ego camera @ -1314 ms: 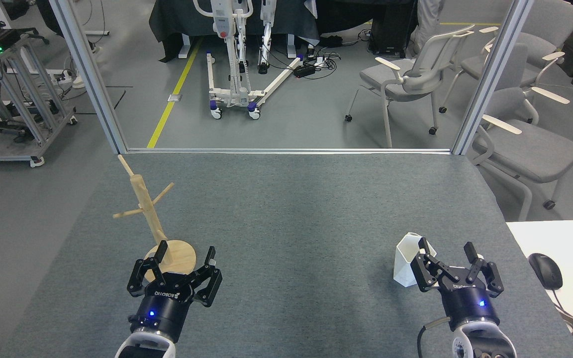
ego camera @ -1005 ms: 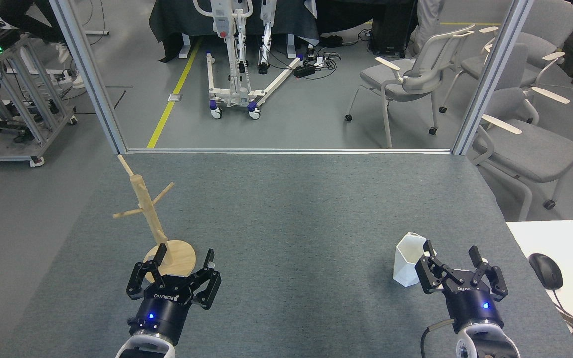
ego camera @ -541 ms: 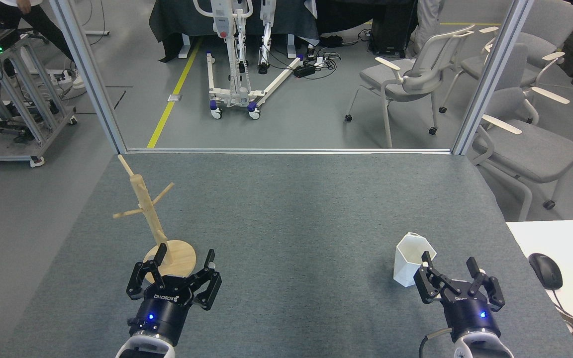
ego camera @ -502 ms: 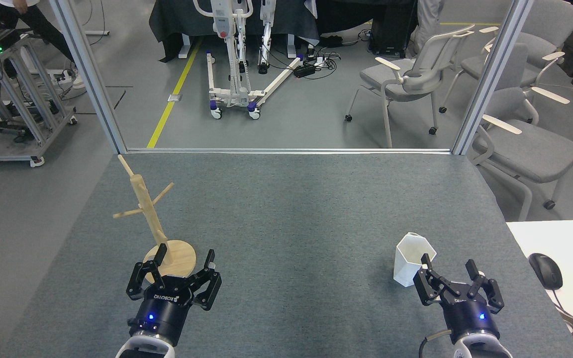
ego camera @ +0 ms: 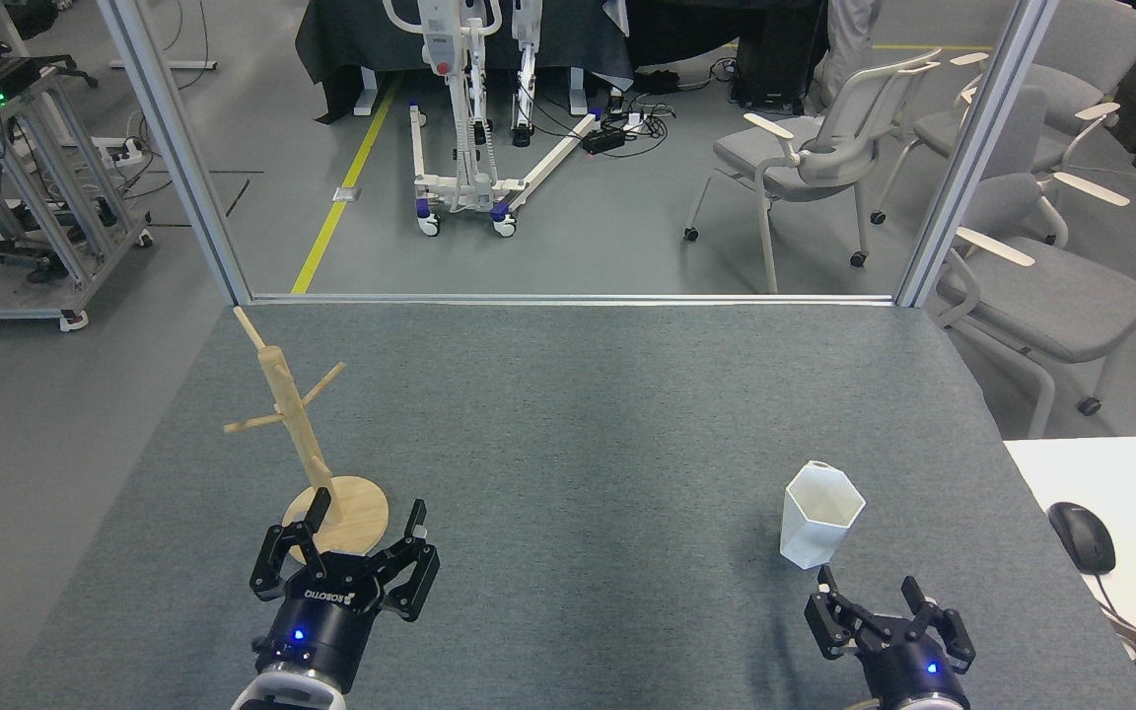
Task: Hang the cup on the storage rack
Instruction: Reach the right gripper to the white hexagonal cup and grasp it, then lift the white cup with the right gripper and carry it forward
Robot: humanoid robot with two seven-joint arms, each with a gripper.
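cup (ego camera: 819,527): stands upright on the grey mat (ego camera: 588,414), right side, rim up; handle not clearly visible from this view
storage rack (ego camera: 307,444): upright on the left of the mat, disc base flat, pegs bare; well apart from the cup
right gripper (ego camera: 887,613): fingers spread wide, holding nothing; sits just beside the cup on the near side, not touching it
left gripper (ego camera: 346,552): fingers spread wide, empty; on the near side of the rack, one finger overlapping the disc in the view, contact cannot be told
task status: cup not yet grasped, nothing hung
risk 1: handle orientation is unknown, so a grasp on the wall could leave the handle turned away from a peg
risk 2: faceted, tapering wall may slip or twist between the fingers on closing
risk 3: a low approach could nudge and tip the light cup
risk 4: left gripper, if moved towards the post, could knock the rack over
risk 5: thin angled pegs leave little margin; a missed handle drops the cup
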